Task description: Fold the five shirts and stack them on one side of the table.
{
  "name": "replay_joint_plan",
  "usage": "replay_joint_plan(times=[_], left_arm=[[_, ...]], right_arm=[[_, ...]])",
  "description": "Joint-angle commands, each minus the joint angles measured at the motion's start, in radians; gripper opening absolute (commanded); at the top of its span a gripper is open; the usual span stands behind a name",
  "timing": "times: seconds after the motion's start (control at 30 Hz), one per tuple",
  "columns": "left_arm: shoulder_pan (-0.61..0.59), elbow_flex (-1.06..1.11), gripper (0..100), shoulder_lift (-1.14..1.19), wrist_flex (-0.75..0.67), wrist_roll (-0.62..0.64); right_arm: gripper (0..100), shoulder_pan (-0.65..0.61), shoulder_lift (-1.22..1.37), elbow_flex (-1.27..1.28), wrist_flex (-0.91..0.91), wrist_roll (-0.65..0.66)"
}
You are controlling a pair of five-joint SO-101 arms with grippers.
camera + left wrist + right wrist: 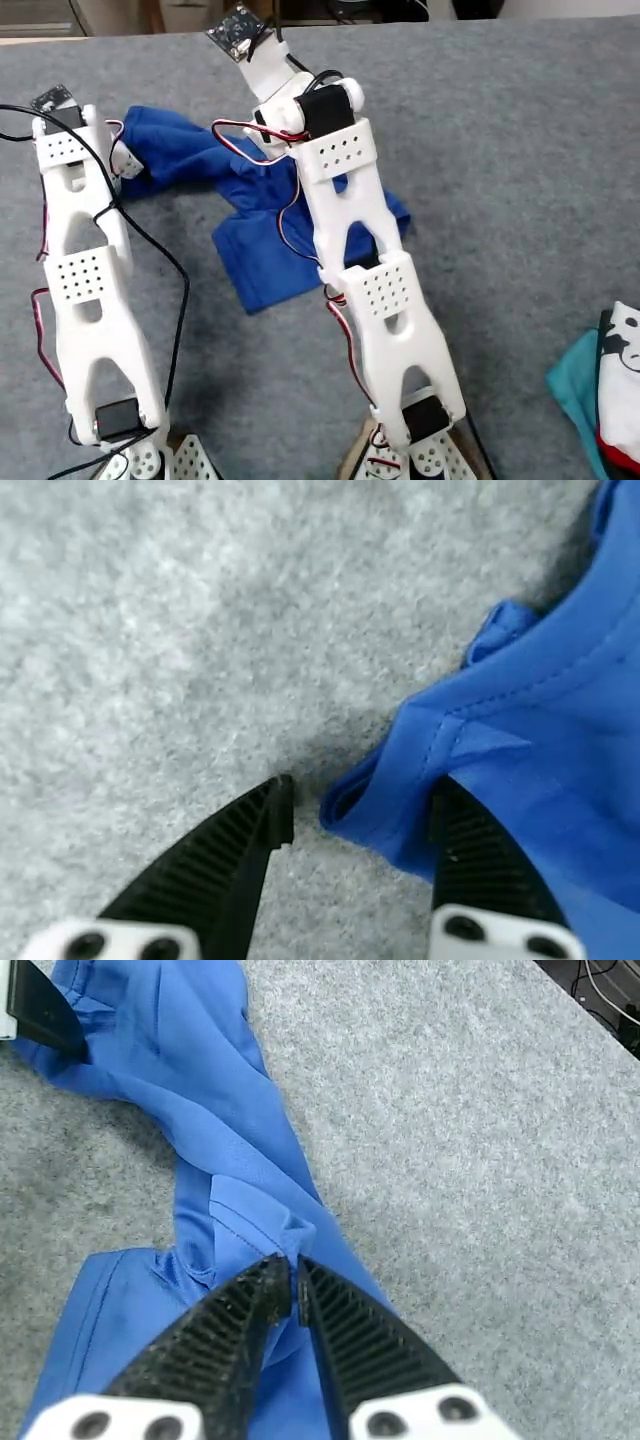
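At the near right edge of the grey felt-covered table (520,150) lies a small heap of teal, white and red shirts (610,390), probably marking the stacking side. Farther in, the royal-blue cloth shirt (260,260) sprawls mid-table, crumpled and creased, one end trailing leftwards. The right gripper (293,1270) is pinched onto a raised fold, seemingly to lift and spread it. At the shirt's far left end, the left gripper (362,800) stands wide, straddling a hemmed corner, apparently ready to pinch.
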Motion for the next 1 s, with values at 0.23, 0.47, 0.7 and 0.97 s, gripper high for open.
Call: replay_joint_plan(times=[0.23, 0.47, 0.7, 0.97], left_arm=[[0.008, -0.037, 2, 0.002, -0.008, -0.005], [0.006, -0.095, 2, -0.018, 0.028, -0.005], [0.014, -0.384, 2, -0.073, 0.164, -0.003], [0.006, -0.427, 2, -0.28, 0.164, 0.002]], right_arm=[[0.5, 0.018, -0.087, -0.047, 0.012, 0.006], [0.5, 0.018, -0.116, -0.047, 0.014, 0.006], [0.5, 0.027, -0.246, -0.047, 0.014, 0.006], [0.5, 0.047, -0.489, -0.045, 0.014, 0.008]])
